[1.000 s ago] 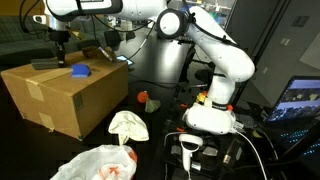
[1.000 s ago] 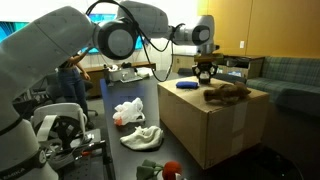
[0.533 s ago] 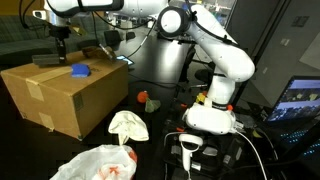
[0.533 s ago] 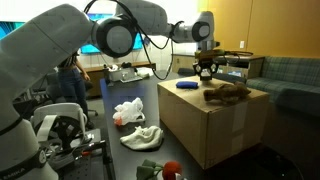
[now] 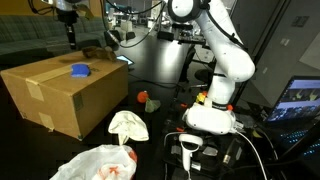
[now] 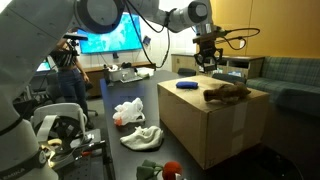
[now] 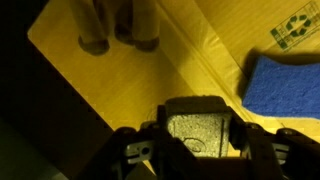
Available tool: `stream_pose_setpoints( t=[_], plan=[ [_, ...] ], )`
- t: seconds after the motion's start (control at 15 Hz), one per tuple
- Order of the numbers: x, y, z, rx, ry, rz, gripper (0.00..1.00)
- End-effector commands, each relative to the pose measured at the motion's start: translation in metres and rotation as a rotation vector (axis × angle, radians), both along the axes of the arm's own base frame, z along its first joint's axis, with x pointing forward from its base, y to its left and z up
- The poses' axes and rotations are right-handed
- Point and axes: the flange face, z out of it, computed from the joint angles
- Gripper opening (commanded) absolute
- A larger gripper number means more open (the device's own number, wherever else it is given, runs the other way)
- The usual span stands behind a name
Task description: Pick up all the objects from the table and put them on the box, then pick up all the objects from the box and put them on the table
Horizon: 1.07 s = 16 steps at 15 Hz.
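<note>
Now that the arm has risen above the brown cardboard box (image 5: 62, 93), we see the jaws grasping a dark block (image 7: 198, 125). The blue sponge (image 6: 186, 85) is still on the box.

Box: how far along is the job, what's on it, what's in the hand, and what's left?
The piece has been gripped and lifted, and is still to be set down. On the box lie a blue block and a brown item. The hand hangs above the box gripping a dark grey piece. Beside the box lie a white cloth, a plastic bag and a small red object.
</note>
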Motion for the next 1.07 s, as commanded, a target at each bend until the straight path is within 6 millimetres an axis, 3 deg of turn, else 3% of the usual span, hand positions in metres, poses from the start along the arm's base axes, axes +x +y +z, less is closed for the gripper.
stream_pose_setpoints(
  t=[0.0, 0.6, 1.0],
  plan=[
    [-0.041, -0.027, 0.013, -0.059, 0.068, -0.093, 0.32],
    [-0.121, -0.087, -0.016, 0.005, 0.184, -0.357, 0.32],
    [-0.189, -0.116, -0.060, 0.113, 0.259, -0.556, 0.32]
  ],
)
